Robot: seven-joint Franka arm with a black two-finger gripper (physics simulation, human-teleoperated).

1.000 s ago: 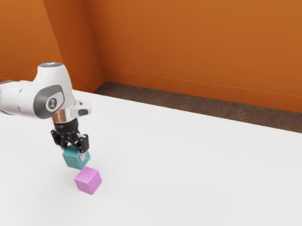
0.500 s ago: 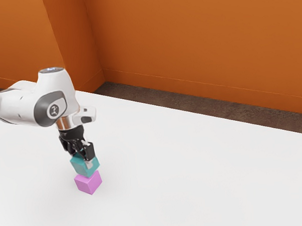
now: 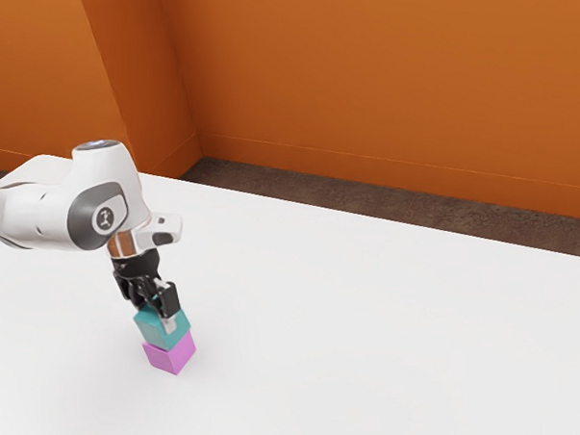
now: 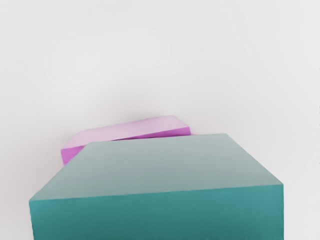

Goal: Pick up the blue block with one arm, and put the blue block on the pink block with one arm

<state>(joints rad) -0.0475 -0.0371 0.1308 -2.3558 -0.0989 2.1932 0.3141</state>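
We work on a white table (image 3: 400, 319). Our arm (image 3: 54, 204) reaches down over the part of its surface toward the exterior view's left, well away from the far edge. Our gripper (image 3: 159, 315) points down and is closed on the blue block (image 3: 163, 329), a finger on each of two opposite sides.

The blue block is directly above the pink block (image 3: 171, 355). They look to be touching, though we cannot be sure. We judge this to be the placing step, nearly done. Next we need to confirm contact, open the fingers gently, and lift straight up without nudging the stack.

The exterior view shows the grip and the vertical stacking. The wrist view shows the blue block (image 4: 160, 190) just under our hand. It also shows a strip of the pink block (image 4: 125, 134) peeking out beyond the blue one, so the two are slightly offset or turned against each other.
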